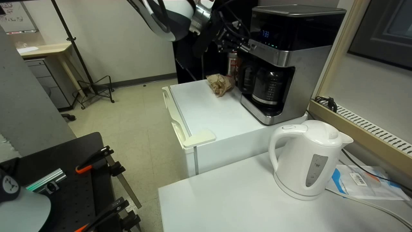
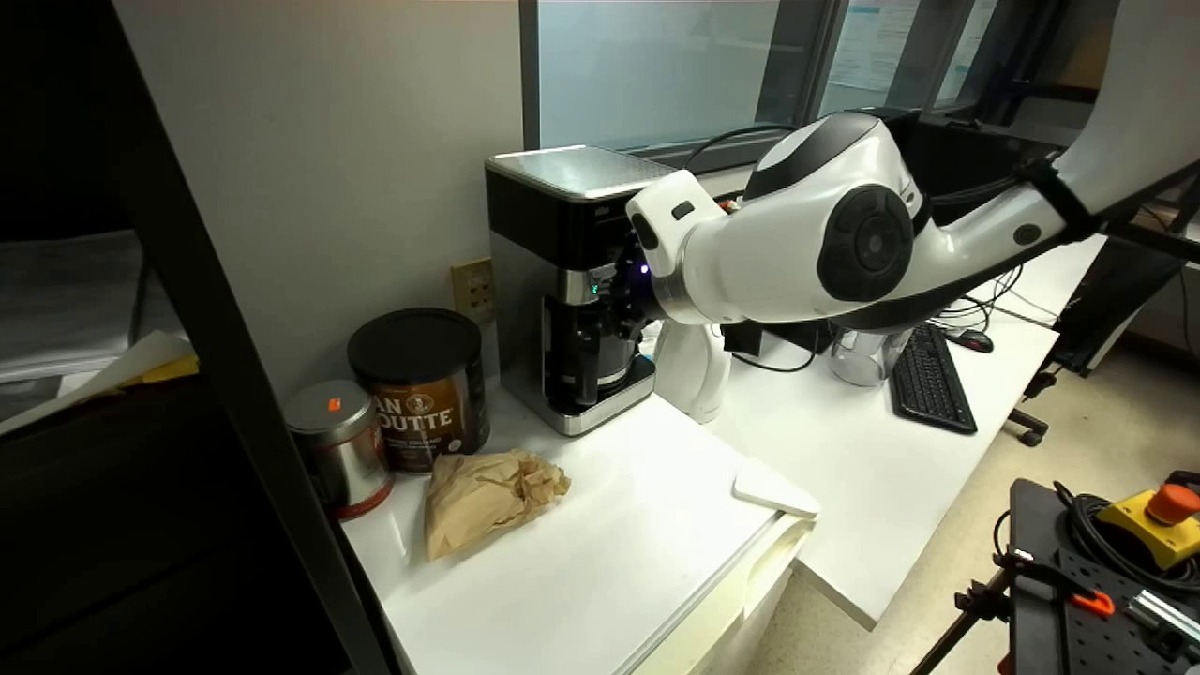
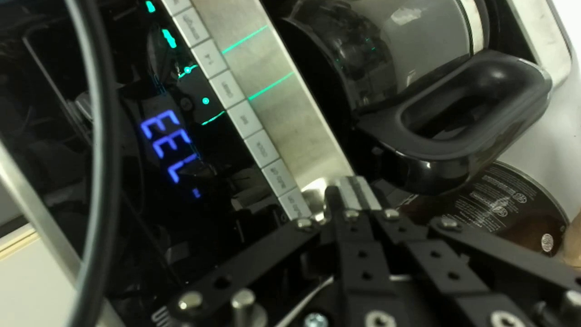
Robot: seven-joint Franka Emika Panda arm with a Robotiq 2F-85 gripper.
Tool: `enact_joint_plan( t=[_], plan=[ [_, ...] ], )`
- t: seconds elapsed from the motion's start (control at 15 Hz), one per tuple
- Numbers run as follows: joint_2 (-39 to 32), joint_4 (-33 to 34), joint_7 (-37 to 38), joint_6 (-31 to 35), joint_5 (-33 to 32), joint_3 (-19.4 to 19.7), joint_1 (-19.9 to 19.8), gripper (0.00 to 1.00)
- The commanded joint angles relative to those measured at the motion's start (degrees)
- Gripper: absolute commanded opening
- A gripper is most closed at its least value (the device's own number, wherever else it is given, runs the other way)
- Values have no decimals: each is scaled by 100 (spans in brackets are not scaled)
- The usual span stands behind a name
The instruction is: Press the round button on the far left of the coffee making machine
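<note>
Apparently, approach was done; press was unconfirmed, withdrawal was left. Coffee machine [image 1: 309, 69] was stood on white surface [image 1: 201, 109]. In wrist view, left to right: display [image 3: 168, 147] was lit; keys [image 3: 245, 120] were lined along silver panel [image 3: 283, 106]; jaws were drawn together, nothing held, placed by panel end judged far-left; round button and contact were not made out; carafe handle [image 3: 424, 154] was seen beyond.

The arm [image 2: 778, 267] is glossy white and rounded, with charcoal panels [image 2: 811, 155]. Just behind the hand [image 3: 358, 193] I see a silvery collar [image 1: 201, 17]; well back from the hand, a black disc [image 2: 872, 242]; farthest from the hand, a black strap [image 2: 1067, 199] wound round the white. A dark cable [image 3: 106, 150] curves beside the hand, which is all black links [image 3: 258, 256], bright round screw heads [image 3: 190, 301] and grey metal fingertips [image 3: 349, 193].
</note>
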State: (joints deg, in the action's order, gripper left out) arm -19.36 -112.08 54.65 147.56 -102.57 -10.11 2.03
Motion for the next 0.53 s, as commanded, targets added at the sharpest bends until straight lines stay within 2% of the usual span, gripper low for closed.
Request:
enact_joint_plan(
  t=[0.0,0.47],
  plan=[
    [-96,164,231,143,-256,-1,-15,0],
    [558,-763,-71,655,301,-25,-95,0]
  ],
)
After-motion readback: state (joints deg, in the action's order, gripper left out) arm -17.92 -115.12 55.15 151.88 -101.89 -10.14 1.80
